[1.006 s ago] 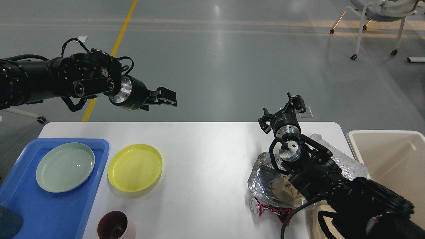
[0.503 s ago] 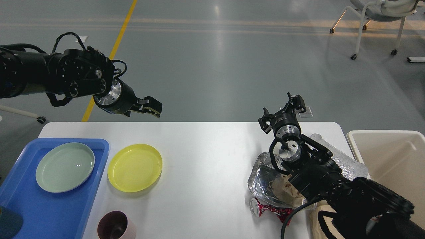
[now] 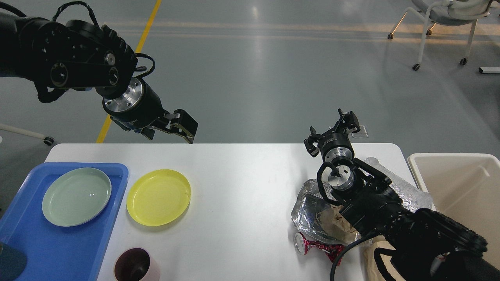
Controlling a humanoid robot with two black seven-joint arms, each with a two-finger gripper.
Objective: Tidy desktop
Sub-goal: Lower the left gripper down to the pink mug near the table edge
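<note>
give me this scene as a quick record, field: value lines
desktop: white, rounded corners
blue tray: left edge, holds pale green plate
yellow plate: on desktop beside tray
cup: near front edge
trash: foil wrapper, crushed red can
cream bin: right of the desktop
left gripper: raised, holds nothing
right gripper: open, holds nothing

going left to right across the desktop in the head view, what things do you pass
blue tray holding the pale green plate → yellow plate → crushed red can → cream bin off the right edge of the desktop
</note>
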